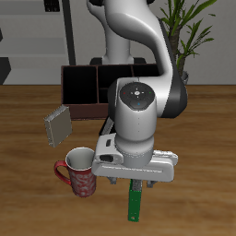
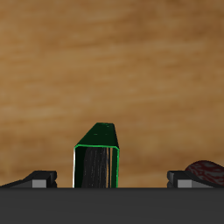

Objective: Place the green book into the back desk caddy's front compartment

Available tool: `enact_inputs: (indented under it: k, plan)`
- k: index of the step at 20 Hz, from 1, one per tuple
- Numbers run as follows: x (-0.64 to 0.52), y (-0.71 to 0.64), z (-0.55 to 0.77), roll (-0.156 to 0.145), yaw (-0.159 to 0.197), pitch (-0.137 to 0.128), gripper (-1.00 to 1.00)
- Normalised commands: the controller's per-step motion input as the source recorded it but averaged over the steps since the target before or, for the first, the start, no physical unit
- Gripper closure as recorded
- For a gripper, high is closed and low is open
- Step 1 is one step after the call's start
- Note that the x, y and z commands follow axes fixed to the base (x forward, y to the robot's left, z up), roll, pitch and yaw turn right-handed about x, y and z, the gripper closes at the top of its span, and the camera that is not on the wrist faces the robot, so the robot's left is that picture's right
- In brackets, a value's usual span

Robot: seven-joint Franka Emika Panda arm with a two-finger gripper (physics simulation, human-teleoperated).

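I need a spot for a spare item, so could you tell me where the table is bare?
Bare wood lies along the front edge ahead of the mug, and between the grey book and that edge. It is crowded around the green book under the pincer.

Your gripper (image 1: 135,181) hangs low in the frame, right of center, with the green book (image 1: 135,204) below it. Bare table (image 1: 207,157) lies open to its right. To its left the red mug (image 1: 77,171) crowds close. Toward the back desk caddy (image 1: 88,88) at upper left, the tilted grey book (image 1: 57,124) stands beside the way.
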Motion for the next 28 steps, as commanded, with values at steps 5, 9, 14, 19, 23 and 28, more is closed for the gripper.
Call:
enact_inputs:
  k: [5,9,14,19,23,28]
  plan:
    - [-0.02,0.17,-0.29,0.054,0.017,0.048,1.00]
    - [-0.03,0.01,0.02,0.011,0.017,-0.015,1.00]
    - [-0.08,0.03,0.12,0.029,0.025,-0.013,1.00]
    - [-0.27,0.19,0.49,0.058,0.045,-0.071,1.00]
    - [-0.22,0.16,0.34,0.045,0.040,-0.042,1.00]
    - [-0.77,0.53,0.96,0.163,0.124,-0.110,1.00]
